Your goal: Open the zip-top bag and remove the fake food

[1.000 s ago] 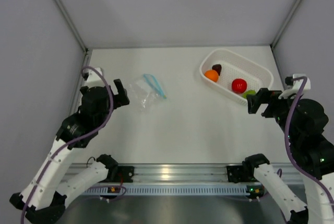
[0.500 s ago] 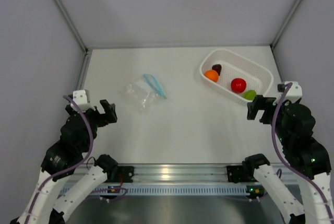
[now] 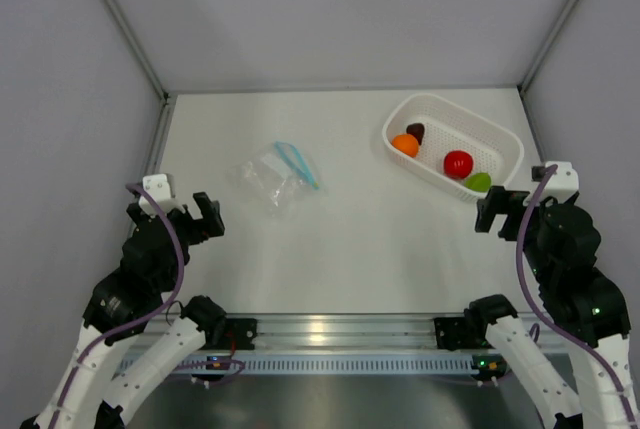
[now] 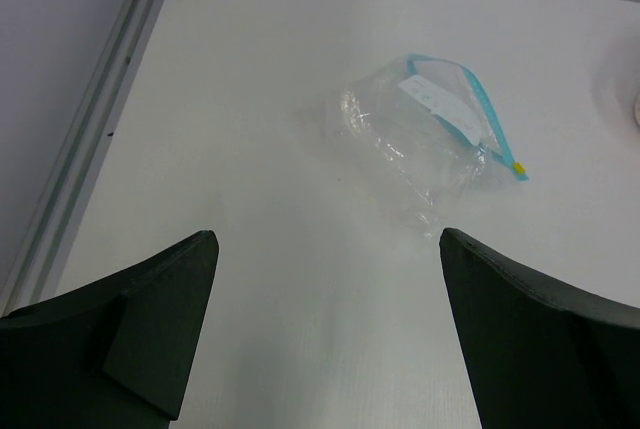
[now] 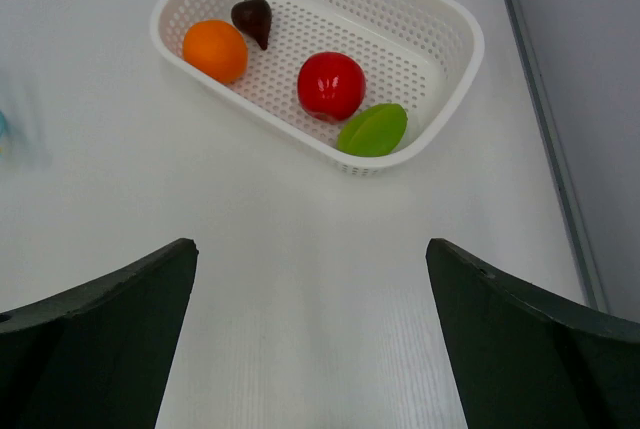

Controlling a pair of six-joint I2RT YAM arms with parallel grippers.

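- Left gripper (image 3: 205, 217) hangs with its jaws spread wide and nothing between them. Over the last second I see it has pulled back from beside the bag toward its base, and in the last half second it has barely moved.
- Bag (image 3: 275, 174) lies flat and crumpled on the table (image 3: 350, 239), left of centre and well apart from both grippers. It sits in the same spot as a second ago. From the left wrist the bag (image 4: 430, 134) looks empty, with its zip strip (image 4: 470, 114) seemingly parted.
- Basket (image 3: 440, 99) at far right holds all four pieces: the orange ball (image 3: 405, 144), maroon piece (image 3: 415, 132), red ball (image 3: 458, 163) and green piece (image 3: 478, 181). None has shifted.
- Right gripper (image 3: 497, 211) is also wide open and empty. It has backed off from the basket's near rim toward me.
- My reading: both arms are retreating to rest with the food out of the bag, so the task looks finished and no further grasp seems called for.
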